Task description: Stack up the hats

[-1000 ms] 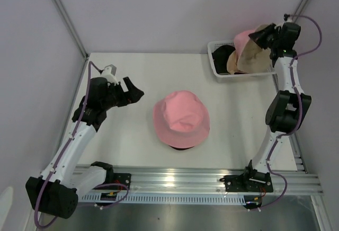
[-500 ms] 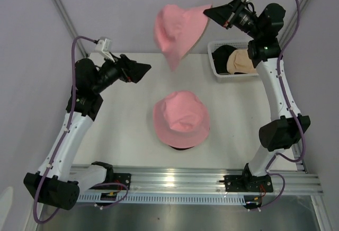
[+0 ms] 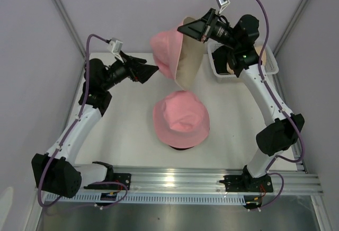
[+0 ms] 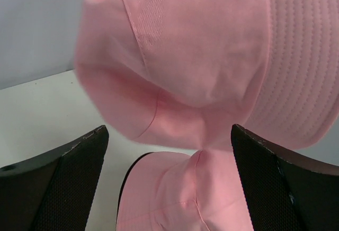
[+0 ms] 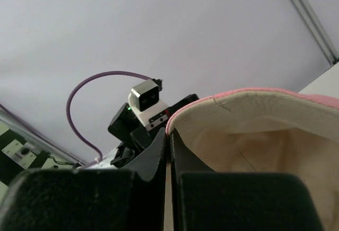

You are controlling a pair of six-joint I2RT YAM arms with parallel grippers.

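Note:
A beige-and-pink hat (image 3: 172,56) hangs in the air above the table's far middle, pink crown to the left and beige inside (image 5: 254,151) to the right. My right gripper (image 3: 184,29) is shut on its brim edge (image 5: 175,127). My left gripper (image 3: 150,68) is open, raised off the table just left of the hanging hat. In the left wrist view the hat's crown (image 4: 185,56) fills the space ahead of the left fingers (image 4: 58,183), not touching them. A pink hat (image 3: 181,118) lies mid-table on a black hat, of which only a rim (image 3: 177,147) shows.
A white mesh basket (image 3: 269,61) stands at the back right, with a black thing (image 3: 219,59) and a tan thing (image 3: 229,68) inside, partly hidden by the right arm. Grey walls close the back and sides. A metal rail (image 3: 201,180) runs along the near edge.
The right arm has lifted the beige-and-pink hat out of the basket and carried it left, over the far middle of the table. The left gripper rose toward it and opened wider.

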